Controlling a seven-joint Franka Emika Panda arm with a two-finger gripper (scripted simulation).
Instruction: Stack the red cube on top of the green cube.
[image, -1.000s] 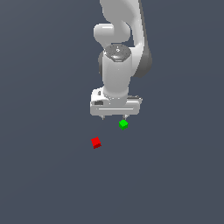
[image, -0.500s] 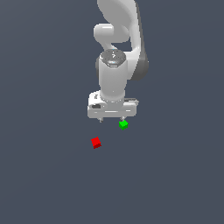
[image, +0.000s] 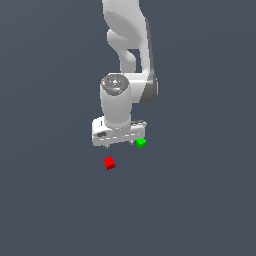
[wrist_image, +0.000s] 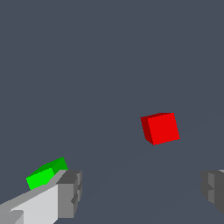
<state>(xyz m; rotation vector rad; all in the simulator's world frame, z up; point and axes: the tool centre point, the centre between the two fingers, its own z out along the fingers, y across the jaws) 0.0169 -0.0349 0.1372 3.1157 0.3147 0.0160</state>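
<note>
The red cube (image: 109, 163) lies on the dark grey floor, toward the exterior view's left of the green cube (image: 141, 143). My white gripper (image: 120, 145) hangs above the floor between them, with its fingertips still some way behind the red cube. In the wrist view the red cube (wrist_image: 160, 127) lies ahead between my spread fingers (wrist_image: 70, 192), and the green cube (wrist_image: 46, 173) is partly hidden behind one finger. The gripper is open and empty.
The floor (image: 200, 200) is a plain dark grey surface. The white arm (image: 127, 45) rises above the gripper at the top of the exterior view.
The gripper has moved toward the exterior view's left and lower, nearer the red cube. Both cubes have stayed in place.
</note>
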